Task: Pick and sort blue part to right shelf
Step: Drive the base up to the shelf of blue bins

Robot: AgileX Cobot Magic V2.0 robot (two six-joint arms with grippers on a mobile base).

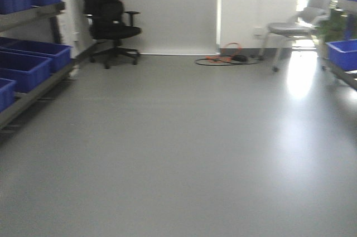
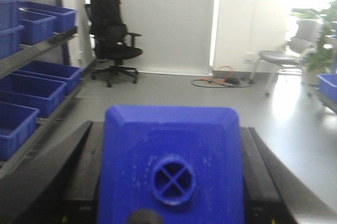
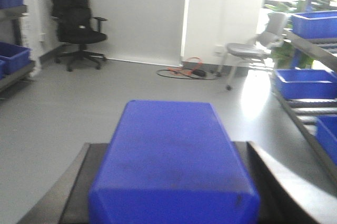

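Note:
In the left wrist view a blue part (image 2: 171, 145) with a round crossed hole fills the space between two black fingers (image 2: 84, 166), and my left gripper (image 2: 171, 176) is shut on it. The right wrist view shows a plain blue part (image 3: 171, 145), a smooth block, with my right gripper (image 3: 171, 187) shut on it between black fingers (image 3: 79, 192). The right shelf (image 3: 303, 110) runs along the right side with blue bins (image 3: 305, 84) on it; in the front view it sits at the far right edge (image 1: 343, 75). Neither gripper appears in the front view.
A left shelf (image 1: 33, 89) carries several blue bins (image 1: 25, 69). At the far wall stand a black office chair (image 1: 109, 19) and a grey chair (image 1: 295, 25), with an orange cable (image 1: 226, 56) coiled on the floor between them. Grey floor (image 1: 178, 153) stretches ahead.

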